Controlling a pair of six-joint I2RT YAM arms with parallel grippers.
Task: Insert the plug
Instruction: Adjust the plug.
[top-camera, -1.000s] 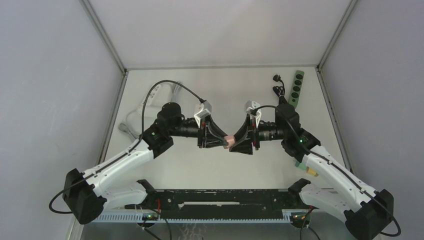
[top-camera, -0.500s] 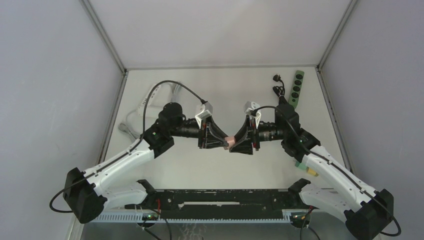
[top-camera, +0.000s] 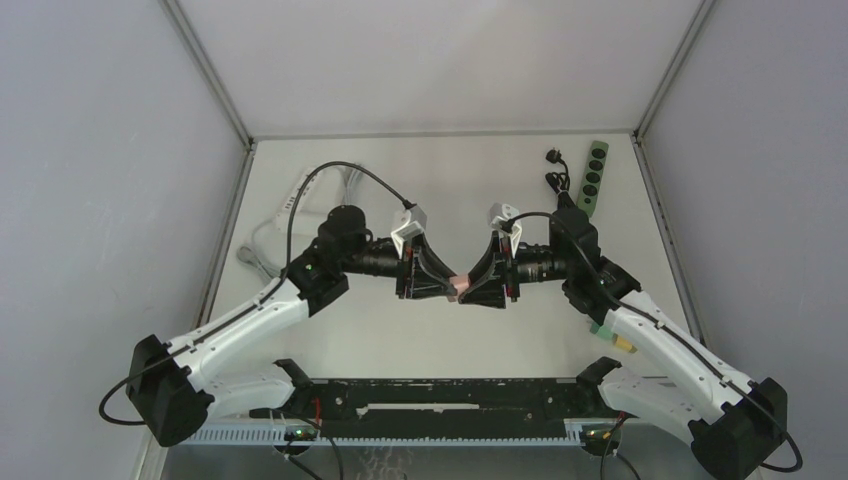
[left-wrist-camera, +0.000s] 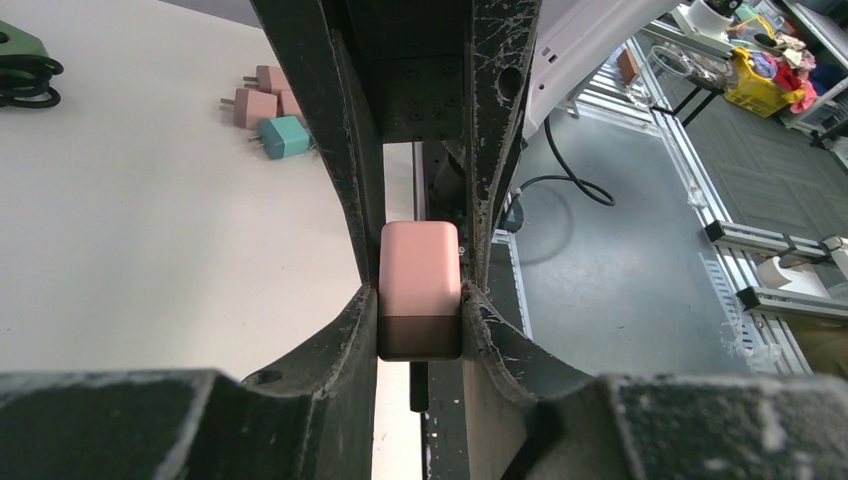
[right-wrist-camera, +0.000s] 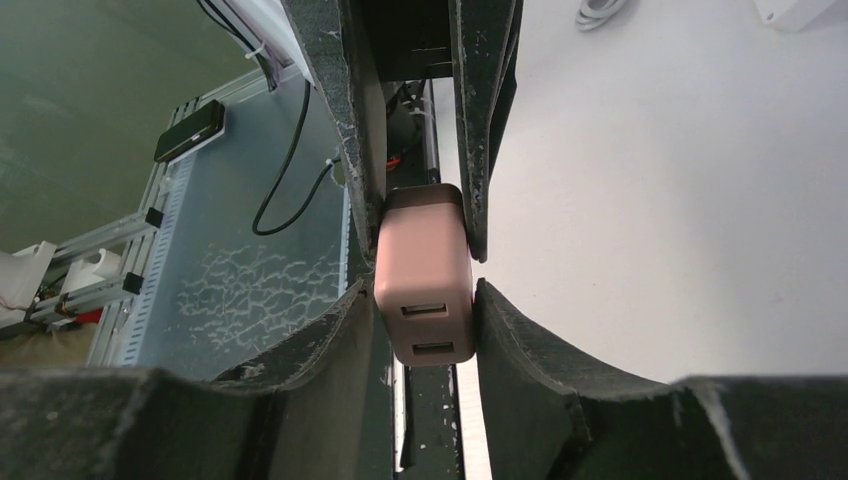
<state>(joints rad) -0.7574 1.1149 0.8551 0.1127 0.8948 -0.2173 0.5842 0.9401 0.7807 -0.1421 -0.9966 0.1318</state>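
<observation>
A pink plug (top-camera: 456, 285), a small charger block, hangs in the air between both grippers over the middle of the table. My left gripper (top-camera: 445, 283) is shut on its dark pronged end. My right gripper (top-camera: 468, 287) is still closing on its pink end. In the left wrist view the plug (left-wrist-camera: 420, 270) sits tight between my fingers (left-wrist-camera: 350, 330), with one prong showing below it. In the right wrist view the plug (right-wrist-camera: 424, 265) shows two USB slots and touches both fingers (right-wrist-camera: 500, 330). A green power strip (top-camera: 593, 178) lies at the back right.
A white power strip with its cable (top-camera: 300, 195) lies at the back left. A black cord (top-camera: 553, 170) is coiled beside the green strip. Loose pink plugs (left-wrist-camera: 255, 100) and a teal plug (left-wrist-camera: 285, 137) lie on the table near the right arm (top-camera: 612, 335).
Almost nothing has changed. Both grippers stay tip to tip on the pink plug, and the left arm's cable has shifted slightly.
</observation>
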